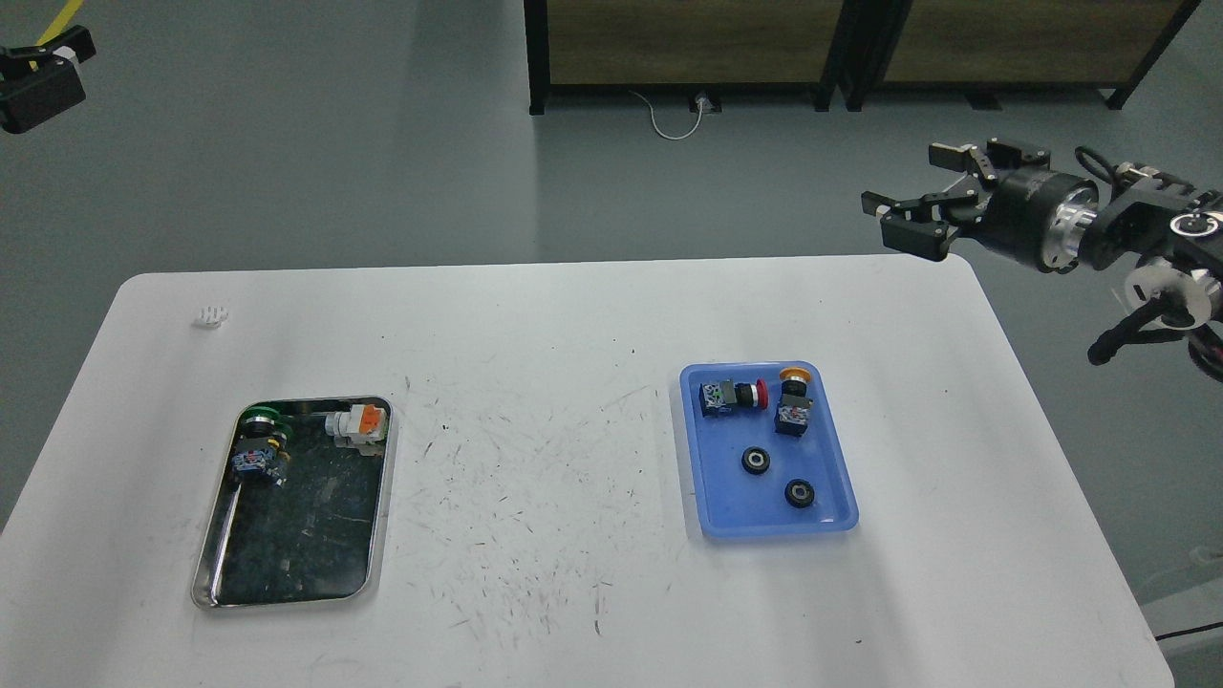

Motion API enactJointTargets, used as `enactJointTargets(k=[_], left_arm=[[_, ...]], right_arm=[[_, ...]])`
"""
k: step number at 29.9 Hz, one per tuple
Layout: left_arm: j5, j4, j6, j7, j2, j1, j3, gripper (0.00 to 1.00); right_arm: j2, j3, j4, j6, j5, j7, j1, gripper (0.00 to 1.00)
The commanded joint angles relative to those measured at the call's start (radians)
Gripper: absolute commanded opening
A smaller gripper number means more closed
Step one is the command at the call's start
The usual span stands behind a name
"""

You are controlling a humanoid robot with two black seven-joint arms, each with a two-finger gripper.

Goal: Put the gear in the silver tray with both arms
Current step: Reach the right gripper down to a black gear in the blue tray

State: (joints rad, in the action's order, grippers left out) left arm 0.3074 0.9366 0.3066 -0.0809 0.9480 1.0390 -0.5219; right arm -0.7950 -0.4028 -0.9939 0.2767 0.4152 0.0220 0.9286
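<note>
The silver tray (386,478) lies on the left of the white table (535,401). It holds a green-capped push-button switch (258,447) and a white and orange part (357,424). Two small black round gears (756,462) (798,493) lie in the blue plastic tray (726,506) on the right. My right gripper (910,182) is open and empty, held in the air beyond the table's far right corner. My left gripper (40,81) shows only partly at the top left corner, far from the table; its fingers cannot be told apart.
The blue tray also holds a red-capped switch (732,396) and an orange-capped switch (793,403). A small white piece (211,316) lies near the table's far left corner. Dark shelving (841,48) and a white cable (669,119) are on the floor behind.
</note>
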Motion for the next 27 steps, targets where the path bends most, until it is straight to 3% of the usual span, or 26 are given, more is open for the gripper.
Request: enactJointTargets(k=[1, 9, 27], left_arm=[[0.001, 0.021, 0.0, -0.005, 0.043, -0.022, 0.02, 0.98], [0.004, 0.106, 0.002, -0.007, 0.147, -0.05, 0.078, 0.98], [0.016, 0.125, -0.001, -0.013, 0.19, -0.056, 0.134, 0.98]], right_arm=[[0.023, 0.076, -0.029, 0.006, 0.008, 0.0, -0.001, 0.99], [0.088, 0.186, -0.069, 0.009, 0.1, -0.016, -0.086, 0.99], [0.272, 0.298, 0.008, -0.004, 0.189, -0.034, -0.152, 0.99]])
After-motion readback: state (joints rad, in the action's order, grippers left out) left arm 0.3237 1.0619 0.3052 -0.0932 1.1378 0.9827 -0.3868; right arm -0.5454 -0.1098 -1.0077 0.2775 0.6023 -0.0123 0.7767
